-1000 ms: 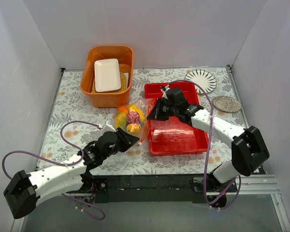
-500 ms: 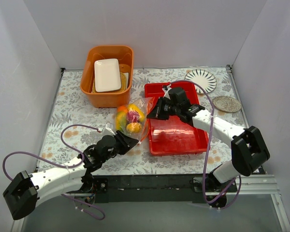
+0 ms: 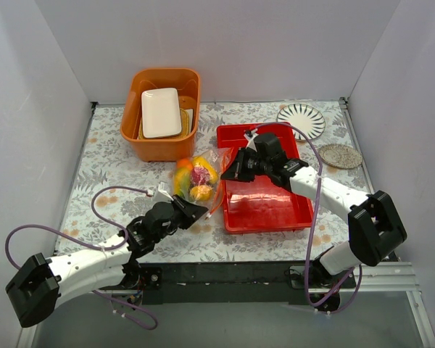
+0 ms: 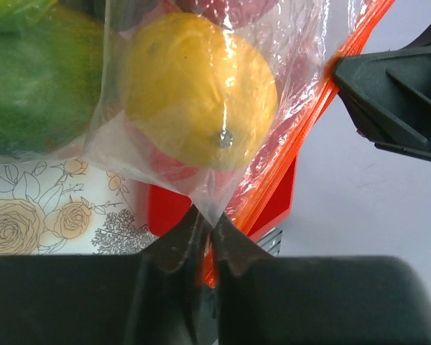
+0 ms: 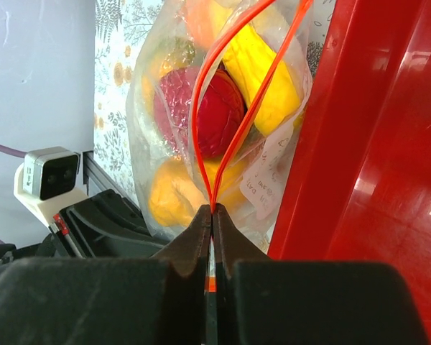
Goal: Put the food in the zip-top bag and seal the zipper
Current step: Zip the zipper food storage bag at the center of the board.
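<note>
The zip-top bag [image 3: 205, 193] lies between the orange tub and the red tray, with the food [image 3: 199, 177] inside. My left gripper [image 3: 193, 212] is shut on the bag's near corner [image 4: 207, 208]. A yellow fruit [image 4: 197, 90] and a green mango [image 4: 36, 79] press against the plastic just beyond it. My right gripper [image 3: 230, 172] is shut on the zipper [image 5: 212, 205]. Beyond its tips the two orange-red strips [image 5: 233, 136] spread apart into an open loop over a dark red fruit [image 5: 208, 111] and a yellow mango [image 5: 262, 72].
A red tray [image 3: 268, 206] lies right of the bag, its wall close to my right gripper [image 5: 373, 144]. An orange tub [image 3: 134, 130] holding a white plate stands at the back left. A striped plate [image 3: 301, 119] and a speckled dish [image 3: 340, 155] sit at the back right.
My right gripper has stayed in place at the bag's mouth, and the left arm has drawn back a little with the corner. Both stay shut on the bag.
</note>
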### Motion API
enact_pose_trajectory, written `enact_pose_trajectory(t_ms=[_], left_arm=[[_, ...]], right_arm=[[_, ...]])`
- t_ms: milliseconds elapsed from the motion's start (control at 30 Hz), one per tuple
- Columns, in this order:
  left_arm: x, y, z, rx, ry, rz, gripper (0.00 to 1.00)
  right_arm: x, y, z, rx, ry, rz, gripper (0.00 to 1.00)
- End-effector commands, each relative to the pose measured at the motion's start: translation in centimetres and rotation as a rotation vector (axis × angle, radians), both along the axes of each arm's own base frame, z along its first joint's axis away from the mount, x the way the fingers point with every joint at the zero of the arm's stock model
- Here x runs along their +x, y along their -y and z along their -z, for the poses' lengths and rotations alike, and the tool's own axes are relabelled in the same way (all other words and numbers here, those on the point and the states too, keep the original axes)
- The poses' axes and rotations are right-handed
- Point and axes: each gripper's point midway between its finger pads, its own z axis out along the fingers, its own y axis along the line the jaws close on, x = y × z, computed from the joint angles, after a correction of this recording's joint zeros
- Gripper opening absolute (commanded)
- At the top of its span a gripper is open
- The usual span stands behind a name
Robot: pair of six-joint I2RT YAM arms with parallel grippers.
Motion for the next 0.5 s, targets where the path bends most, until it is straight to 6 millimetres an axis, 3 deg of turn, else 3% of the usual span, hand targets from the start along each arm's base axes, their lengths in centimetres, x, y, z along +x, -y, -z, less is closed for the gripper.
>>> enact_pose_trajectory(t_ms=[0, 67, 100, 200, 300, 467], left_arm=[[0.7, 0.7, -2.4, -0.276, -0.177, -0.136, 0.00], [0.8, 0.5, -2.5, -0.259, -0.168, -0.142, 0.00], [1.0, 0.5, -3.0, -0.251, -0.153, -0.142, 0.00], [1.4, 0.3, -3.9, -0.238, -0.121, -0.154, 0.00], [1.5, 0.1, -4.5, -0.210, -0.083, -0.146, 0.00], [1.5, 0.2, -4.5, -0.161, -0.060, -0.128, 0.00]], right_arm=[[-0.2, -0.1, -1.7, 0.044, 0.044, -0.019, 0.10], [-0.1, 0.1, -1.8, 0.026, 0.052, -0.017, 0.19], [0.1, 0.5, -1.7, 0.000, 0.072, -0.011, 0.34], [-0.2, 2.0, -1.6, -0.075, 0.071, 0.017, 0.56], [-1.4, 3.8, -1.4, -0.126, 0.066, 0.040, 0.68], [-4.7, 4.4, -2.0, -0.050, 0.027, 0.010, 0.70]])
